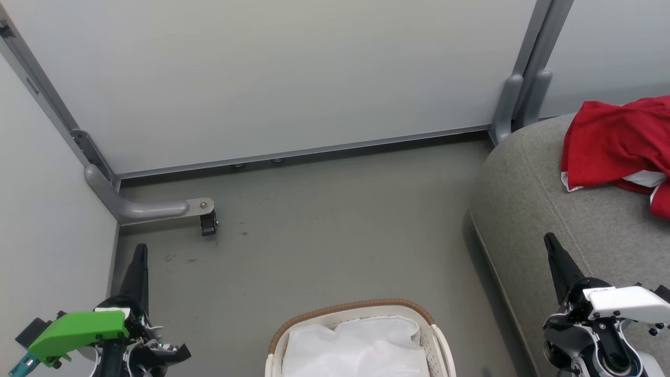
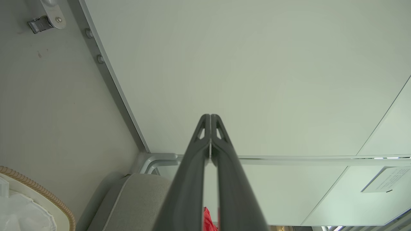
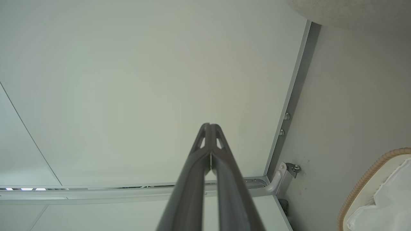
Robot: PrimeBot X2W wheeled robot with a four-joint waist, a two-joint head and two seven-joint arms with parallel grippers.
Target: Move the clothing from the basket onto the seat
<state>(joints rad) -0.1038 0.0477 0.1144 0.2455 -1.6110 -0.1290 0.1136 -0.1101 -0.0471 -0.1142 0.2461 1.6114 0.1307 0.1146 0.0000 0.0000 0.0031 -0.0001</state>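
The soft, light shirt [image 1: 612, 141] rests on the seat [image 1: 523, 209]; any bunched fold should give grip. The left gripper [image 2: 210, 119] and right gripper [image 3: 209, 125] are pinched together, empty.

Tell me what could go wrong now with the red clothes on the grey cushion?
1. The bright red fabric garment lies bunched, not flat, on the large grey upholstered seat, and part runs out of the head view, so it might slip off unseen.
2. The oval cream plastic basket with a brown woven rim stands on the floor just in front of the robot; rolling forward could knock it.
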